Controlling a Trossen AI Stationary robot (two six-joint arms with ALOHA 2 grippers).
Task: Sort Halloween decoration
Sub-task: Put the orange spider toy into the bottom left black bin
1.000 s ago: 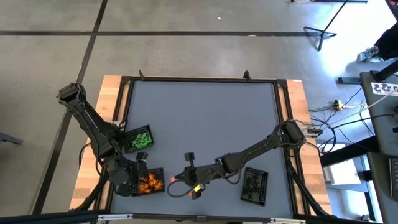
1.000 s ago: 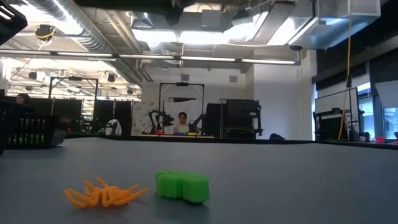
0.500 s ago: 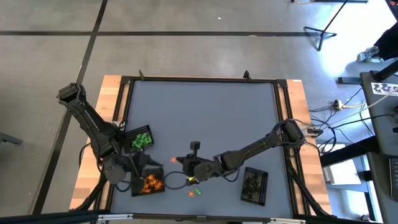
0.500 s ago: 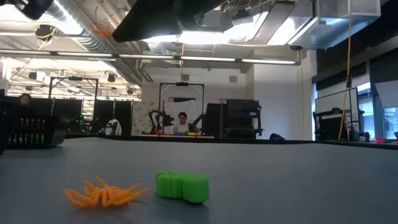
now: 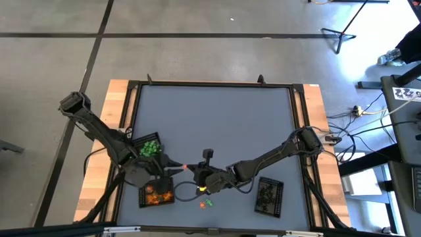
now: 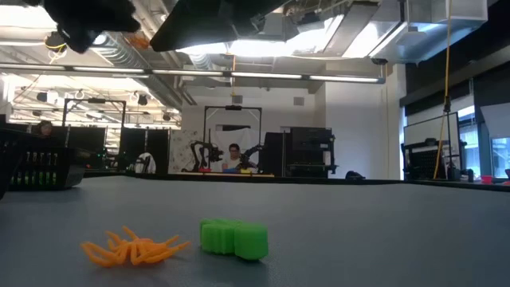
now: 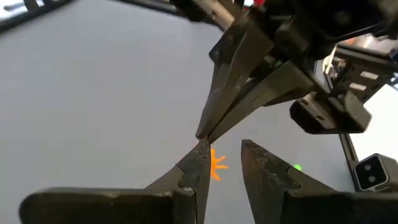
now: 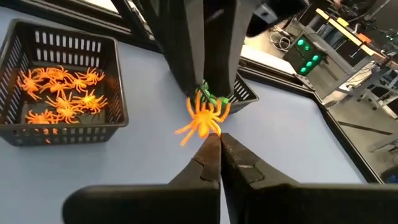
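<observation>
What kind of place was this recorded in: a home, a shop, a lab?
Most likely a robotics lab or workshop. The low view shows exposed ceiling ducts, another robot rig with a person seated at it, and equipment racks behind the table.

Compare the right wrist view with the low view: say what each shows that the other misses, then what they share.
Only the right wrist view: the shut right gripper holding an orange spider near the left gripper, and a black basket of orange spiders.

Only the low view: a loose orange spider and a green trinket lying on the table, with a person far behind.

Both: the grey table surface and parts of the dark arms.
</observation>
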